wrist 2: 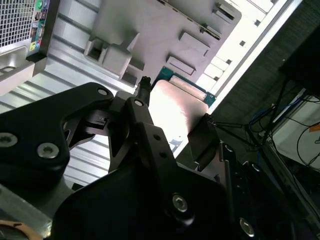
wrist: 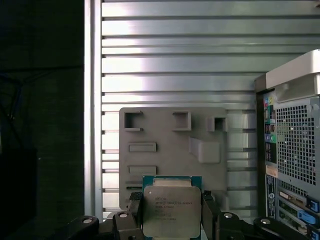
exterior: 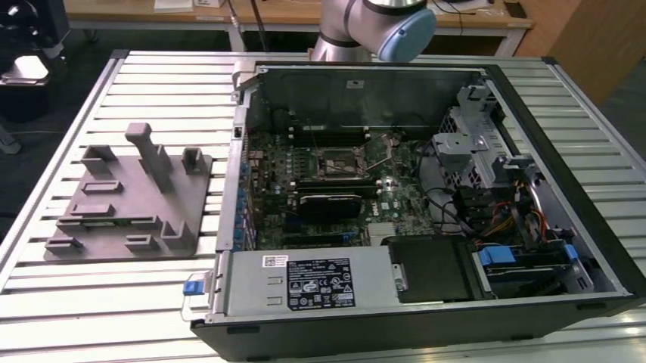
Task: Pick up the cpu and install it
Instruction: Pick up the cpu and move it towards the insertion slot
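Note:
In both wrist views my gripper (wrist: 171,222) is shut on the cpu (wrist: 171,210), a flat square chip with a pale silver top and a green edge. Its two black fingers (wrist: 134,212) press on opposite sides of the chip. From the other side, the second wrist view shows the cpu (wrist 2: 175,102) between the fingers of the gripper (wrist 2: 172,127). The chip hangs well above the grey plastic fixture (wrist: 172,140), apart from it. In the exterior view the arm (exterior: 376,26) rises behind the open computer case (exterior: 595,249), whose motherboard socket (exterior: 338,160) lies near the board's middle.
The grey fixture (exterior: 131,197) with upright posts sits on the slatted metal table (exterior: 101,318), on the exterior view's left of the case. Inside the case are a black block (exterior: 328,204), a power supply (exterior: 302,283) and drive cages (exterior: 485,151). The case's rear panel (wrist: 295,150) borders the fixture.

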You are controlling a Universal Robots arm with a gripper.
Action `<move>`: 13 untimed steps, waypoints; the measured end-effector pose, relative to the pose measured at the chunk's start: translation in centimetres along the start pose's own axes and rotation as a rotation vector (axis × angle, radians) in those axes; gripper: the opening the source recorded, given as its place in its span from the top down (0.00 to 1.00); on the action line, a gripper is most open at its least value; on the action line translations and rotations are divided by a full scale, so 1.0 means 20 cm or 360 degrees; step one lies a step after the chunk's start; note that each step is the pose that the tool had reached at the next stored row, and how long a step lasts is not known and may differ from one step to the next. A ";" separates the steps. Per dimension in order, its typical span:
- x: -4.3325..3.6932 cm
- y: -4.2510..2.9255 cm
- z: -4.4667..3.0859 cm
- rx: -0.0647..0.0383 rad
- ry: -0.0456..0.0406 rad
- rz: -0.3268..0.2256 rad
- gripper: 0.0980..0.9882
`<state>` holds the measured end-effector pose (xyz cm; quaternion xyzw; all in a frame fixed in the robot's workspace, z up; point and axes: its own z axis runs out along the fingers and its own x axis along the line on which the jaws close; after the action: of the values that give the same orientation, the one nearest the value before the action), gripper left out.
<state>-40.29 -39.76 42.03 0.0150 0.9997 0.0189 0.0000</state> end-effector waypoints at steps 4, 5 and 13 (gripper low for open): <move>-0.033 0.001 0.000 0.0000 0.0000 0.0000 0.49; -0.041 0.001 0.000 0.0000 0.0000 0.0000 0.49; -0.103 0.003 0.000 0.0000 0.0000 0.0000 0.49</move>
<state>-38.23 -39.76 42.03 0.0150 0.9997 0.0189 0.0000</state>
